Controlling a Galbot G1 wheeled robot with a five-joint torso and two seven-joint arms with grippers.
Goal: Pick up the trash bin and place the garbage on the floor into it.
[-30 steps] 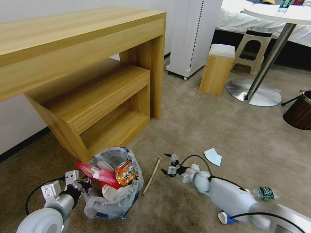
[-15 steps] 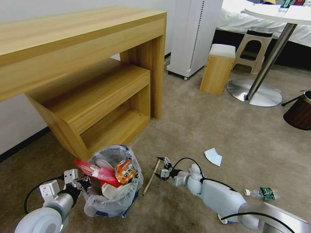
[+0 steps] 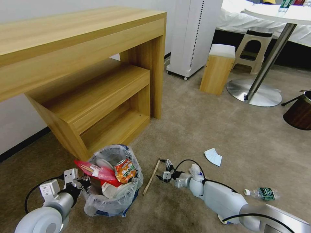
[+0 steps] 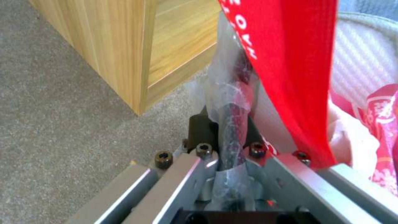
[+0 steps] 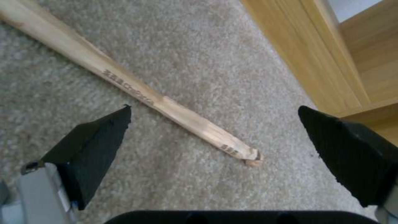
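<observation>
Trash bin (image 3: 113, 194) stands on the carpet (image 3: 201, 129) in front of the wooden shelf unit (image 3: 97, 100), lower left of the head view. Clear bag liner crinkled over the rim. Contents reach above the rim: red wrapper (image 3: 97, 173), orange snack packet (image 3: 125, 172), white paper cups.

Left gripper (image 3: 85, 184) at the bin's near-left rim. In the left wrist view its fingers (image 4: 203, 129) are closed on the rim, w/ bag film pinched between them; red wrapper (image 4: 290, 68) hangs just beside.

Wooden stick (image 3: 152, 176) lies flat on the carpet, just right of the bin, not touching it. Right gripper (image 3: 163, 170) sits low over the carpet beside the stick's far end. Right wrist view: fingers (image 5: 95, 146) spread wide apart, stick (image 5: 136, 93) lying on the carpet between and ahead of them, no contact; printed lettering along the stick, broken tip nearest the gripper.

Other litter on the carpet:
- pale blue paper (image 3: 213, 156), right of the right arm, well apart from the bin.
- clear bottle (image 3: 262, 193) w/ green label, lying on its side beyond the right forearm.

Brown bin (image 3: 299, 111) w/ metal rim stands at the far right edge, well apart from everything above.
</observation>
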